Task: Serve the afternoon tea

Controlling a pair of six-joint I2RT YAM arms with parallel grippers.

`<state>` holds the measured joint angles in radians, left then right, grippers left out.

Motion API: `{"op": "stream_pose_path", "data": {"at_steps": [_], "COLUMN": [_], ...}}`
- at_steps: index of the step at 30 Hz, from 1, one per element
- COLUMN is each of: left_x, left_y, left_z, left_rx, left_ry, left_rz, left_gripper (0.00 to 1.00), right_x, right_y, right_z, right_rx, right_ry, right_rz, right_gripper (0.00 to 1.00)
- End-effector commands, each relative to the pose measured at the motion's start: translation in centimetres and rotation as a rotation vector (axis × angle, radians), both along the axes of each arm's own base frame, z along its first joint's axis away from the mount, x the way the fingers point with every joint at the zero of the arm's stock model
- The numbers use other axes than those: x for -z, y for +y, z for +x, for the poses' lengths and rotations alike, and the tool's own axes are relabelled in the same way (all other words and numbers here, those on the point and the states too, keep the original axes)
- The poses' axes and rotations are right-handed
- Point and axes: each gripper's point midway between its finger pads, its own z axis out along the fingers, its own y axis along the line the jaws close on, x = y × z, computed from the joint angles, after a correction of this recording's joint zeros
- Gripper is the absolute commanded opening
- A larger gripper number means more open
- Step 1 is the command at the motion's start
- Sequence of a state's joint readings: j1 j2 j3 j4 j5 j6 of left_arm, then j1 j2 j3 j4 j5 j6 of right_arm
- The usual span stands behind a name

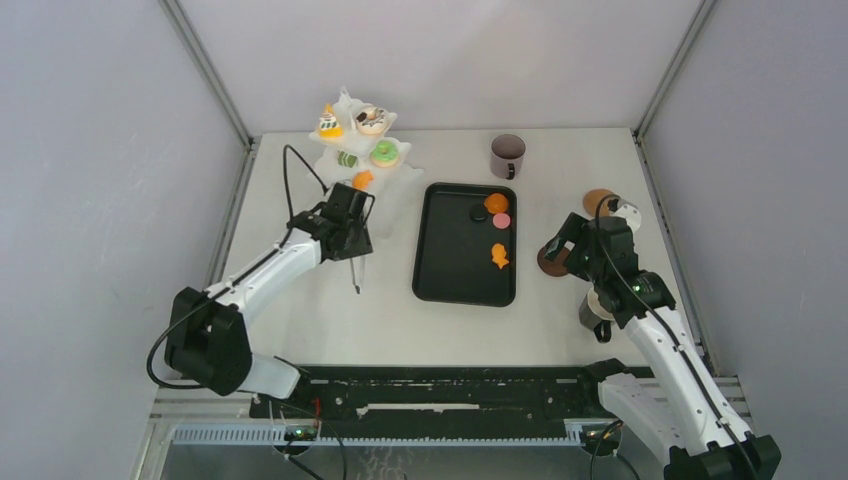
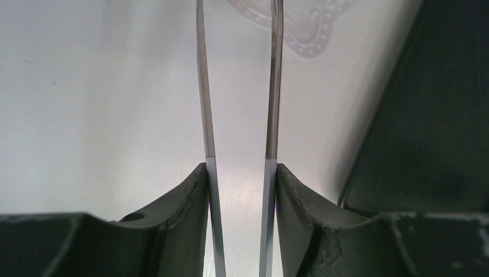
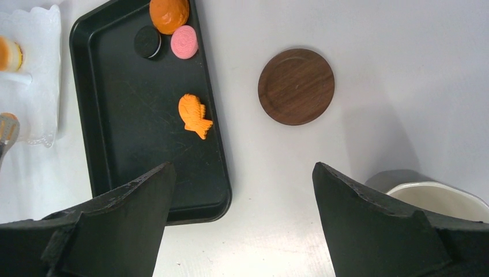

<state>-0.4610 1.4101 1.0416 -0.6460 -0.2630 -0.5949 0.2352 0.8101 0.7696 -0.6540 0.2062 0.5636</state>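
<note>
Tongs (image 2: 206,127) clamped in left jaws; lace-edged stand (image 2: 305,34) ahead, black tray (image 2: 427,115) alongside.

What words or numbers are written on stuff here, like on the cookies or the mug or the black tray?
No words or numbers can be read here.
The black sandwich cookie has raised marks on top, too small to read.
The mug, the tray and the tongs held in the left gripper show no label or print.
</note>
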Motion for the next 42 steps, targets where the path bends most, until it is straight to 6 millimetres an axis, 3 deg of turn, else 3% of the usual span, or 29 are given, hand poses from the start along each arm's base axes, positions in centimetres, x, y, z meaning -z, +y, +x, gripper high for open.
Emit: {"op": "stream_pose_path", "data": {"at_steps": [1,11,14,17,32,42], "left_x": [-1.6,-0.3,-0.1,0.0,-1.1,-2.4], "left_y": [1.9,3.2,3.4,3.5,2.4,2.8], "left_z": [3.2,5.8,6.0,5.9,5.5,4.6], "left_rx": [-0.083,-0.099,-0.095,-0.092,-0.023,-0.025], "left_ry": [-0.1,-0.088,-0.078,-0.076,-0.084,-0.099], "left_rz": [0.001,-0.002,0.011,0.018,-0.023,-0.025], "left_gripper": [0.28,0.3,0.35,0.41,0.55,0.54], "right_x": [-0.8,-1.1,-1.2,-1.2,-1.3,-1.2], "right_y": [0.2,0.1,0.1,0.2,0.5,0.3], "right_z": [0.6,0.4,0.3,0.3,0.3,0.1], "right_rx": [0.0,0.0,0.001,-0.004,-0.009,-0.001], "right_ry": [-0.044,-0.051,-0.056,-0.055,-0.057,-0.054], "right_rz": [0.014,0.017,0.018,0.02,0.032,0.026], "right_gripper": [0.96,0.96,0.96,0.96,0.96,0.96]}}
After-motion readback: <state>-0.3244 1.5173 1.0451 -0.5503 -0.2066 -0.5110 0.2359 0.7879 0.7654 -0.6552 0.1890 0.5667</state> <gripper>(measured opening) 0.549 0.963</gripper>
